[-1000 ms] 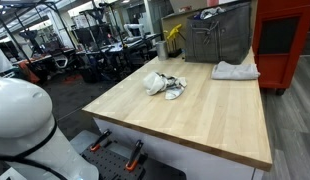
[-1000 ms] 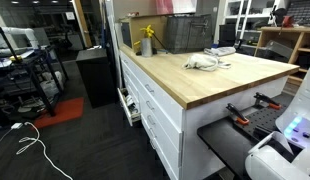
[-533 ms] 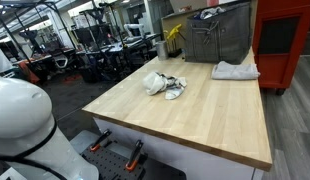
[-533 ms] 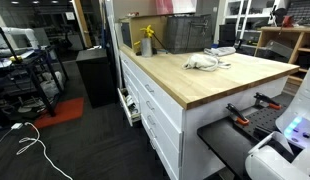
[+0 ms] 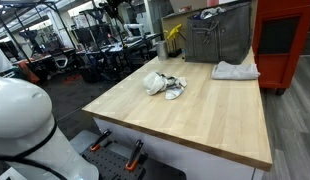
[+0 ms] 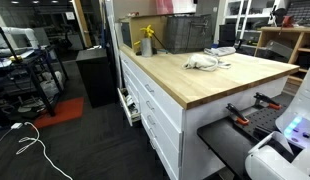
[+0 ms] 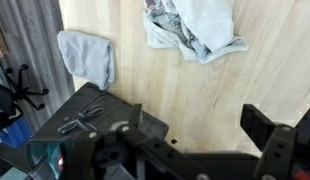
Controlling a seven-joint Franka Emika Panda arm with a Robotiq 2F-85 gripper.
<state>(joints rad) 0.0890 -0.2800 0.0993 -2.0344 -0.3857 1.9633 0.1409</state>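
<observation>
The gripper (image 7: 200,135) is held wide open and empty, well apart from the crumpled cloth (image 7: 190,30). Lowered off-centre, only a loose fold might be caught.

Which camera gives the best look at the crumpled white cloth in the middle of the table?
An exterior view: the crumpled white cloth lies whole and unblocked on the wooden table. The wrist view shows it larger, but cut off by the picture's edge. In an exterior view it is small.
</observation>
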